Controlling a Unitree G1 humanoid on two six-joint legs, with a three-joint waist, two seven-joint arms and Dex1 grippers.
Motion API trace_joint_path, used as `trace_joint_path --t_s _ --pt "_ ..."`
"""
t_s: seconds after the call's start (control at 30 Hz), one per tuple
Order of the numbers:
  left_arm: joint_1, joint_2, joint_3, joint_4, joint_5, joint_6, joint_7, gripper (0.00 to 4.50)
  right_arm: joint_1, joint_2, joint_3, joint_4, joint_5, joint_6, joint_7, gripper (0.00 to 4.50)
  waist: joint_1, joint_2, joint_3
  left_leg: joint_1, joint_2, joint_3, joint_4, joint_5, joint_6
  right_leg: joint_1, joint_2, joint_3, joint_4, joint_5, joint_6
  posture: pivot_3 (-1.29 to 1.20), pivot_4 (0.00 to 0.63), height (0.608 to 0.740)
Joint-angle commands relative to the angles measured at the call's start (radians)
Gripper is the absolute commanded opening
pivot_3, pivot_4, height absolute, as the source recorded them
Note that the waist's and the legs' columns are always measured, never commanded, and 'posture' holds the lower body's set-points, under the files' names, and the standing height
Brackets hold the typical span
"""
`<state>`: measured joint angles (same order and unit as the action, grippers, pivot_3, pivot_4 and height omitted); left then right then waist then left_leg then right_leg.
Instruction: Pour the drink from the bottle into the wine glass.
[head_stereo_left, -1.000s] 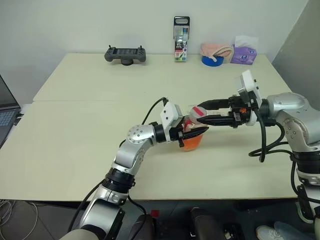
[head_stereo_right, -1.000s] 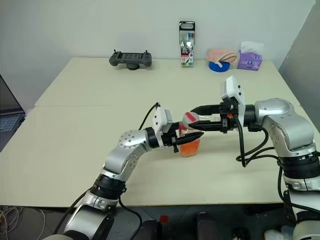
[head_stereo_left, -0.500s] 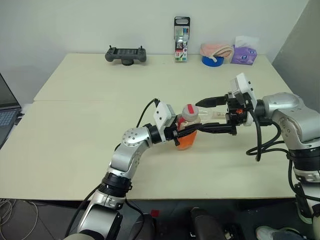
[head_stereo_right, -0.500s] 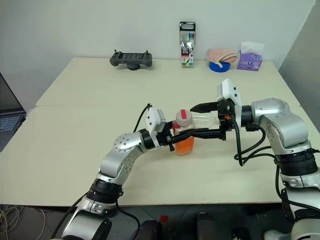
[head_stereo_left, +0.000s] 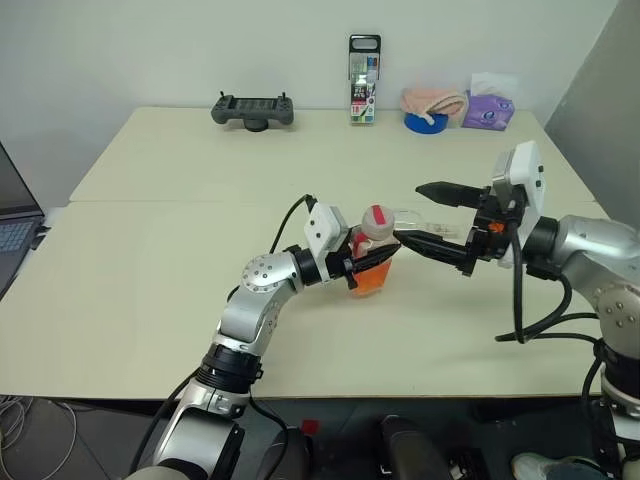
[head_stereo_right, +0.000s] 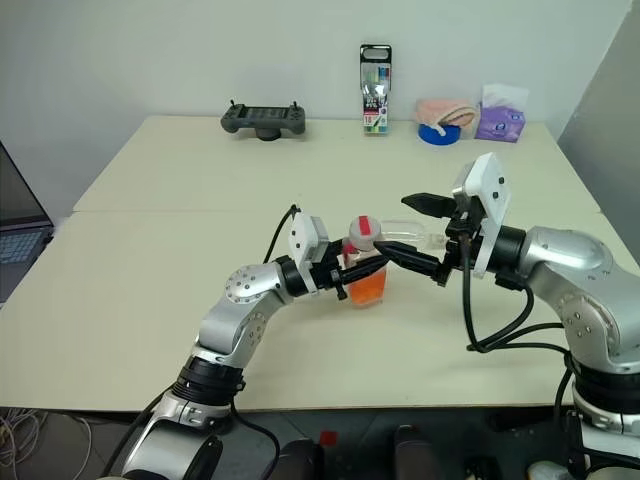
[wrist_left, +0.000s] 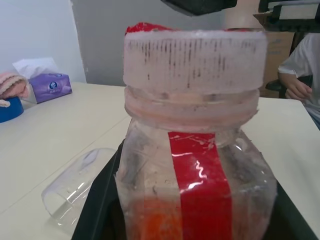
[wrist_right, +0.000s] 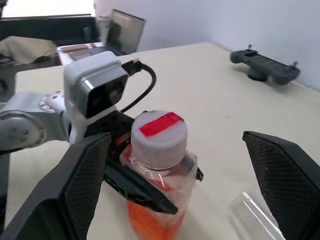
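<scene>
We hold the small clear plastic bottle (head_stereo_left: 372, 262) of orange-red drink upright on the counter (head_stereo_left: 150, 290), left end effector (head_stereo_left: 352, 268) clamped on it. Right end effector (head_stereo_left: 432, 215) gapes empty near the white-and-red cap (wrist_right: 159, 132). Uncapping comes next; the clear glass (head_stereo_left: 415, 222) lies behind.

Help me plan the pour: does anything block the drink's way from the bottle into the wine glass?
Yes. The cap is on the bottle, upright in the left gripper, and the wine glass lies on its side on the table just beyond. Nothing else stands between them.
</scene>
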<state>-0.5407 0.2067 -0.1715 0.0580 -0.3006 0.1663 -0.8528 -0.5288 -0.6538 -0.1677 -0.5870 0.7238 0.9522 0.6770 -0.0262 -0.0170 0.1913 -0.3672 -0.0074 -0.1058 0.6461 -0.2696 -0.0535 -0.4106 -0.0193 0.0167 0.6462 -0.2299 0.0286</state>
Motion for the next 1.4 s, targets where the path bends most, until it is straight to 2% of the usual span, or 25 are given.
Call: trace_joint_path --t_s 0.03,0.23,0.37,0.53,1.07,1.4 --pt "-0.029 -0.005 0.02 -0.016 -0.007 -0.034 0.005 1.69 0.036 0.03 -0.004 -0.163 0.053 0.089 -0.15 4.5 0.0 0.0 0.0 0.0 0.0 0.0 0.0 0.0 0.0 0.0 0.0 0.0 0.0 0.0 0.0 0.0 0.15 0.74" --pt "-0.034 -0.01 0.02 0.005 -0.002 -0.049 0.004 1.69 0.054 0.103 0.044 -0.245 0.071 0.119 -0.285 4.5 -0.001 0.0 0.0 0.0 0.0 0.0 0.0 0.0 0.0 0.0 0.0 0.0 0.0 0.0 0.0 0.0 0.15 0.74" --pt "-0.034 -0.01 0.018 0.014 -0.001 -0.06 0.001 1.69 0.0 0.168 0.131 -0.211 -0.028 0.118 -0.423 4.5 -0.004 0.0 0.0 0.0 0.0 0.001 0.0 0.0 0.0 0.0 0.0 0.001 0.0 0.0 0.0 0.0 0.15 0.74" --pt "-0.03 -0.002 0.026 0.015 0.002 -0.063 0.002 1.69 -0.021 0.227 0.186 -0.191 -0.106 0.106 -0.516 4.5 -0.003 0.0 0.0 0.0 0.0 0.0 0.0 0.0 0.0 0.0 0.0 0.0 0.0 0.0 0.0 0.0 0.15 0.74" --pt "0.011 0.011 0.029 -0.014 -0.003 -0.071 0.016 1.69 -0.076 0.344 0.321 -0.073 -0.294 0.046 -0.57 4.5 -0.004 0.0 0.0 0.0 0.0 0.0 -0.001 0.0 0.0 0.0 0.0 0.0 0.0 0.0 0.0 0.0 0.15 0.74" --pt "0.009 -0.002 0.015 -0.031 0.002 -0.053 0.019 1.69 -0.069 0.344 0.239 -0.055 -0.342 0.037 -0.587 4.5 -0.004 0.0 0.0 0.0 0.0 0.0 -0.001 0.0 0.0 0.0 0.0 0.0 0.0 0.0 0.0 0.0 0.15 0.74"
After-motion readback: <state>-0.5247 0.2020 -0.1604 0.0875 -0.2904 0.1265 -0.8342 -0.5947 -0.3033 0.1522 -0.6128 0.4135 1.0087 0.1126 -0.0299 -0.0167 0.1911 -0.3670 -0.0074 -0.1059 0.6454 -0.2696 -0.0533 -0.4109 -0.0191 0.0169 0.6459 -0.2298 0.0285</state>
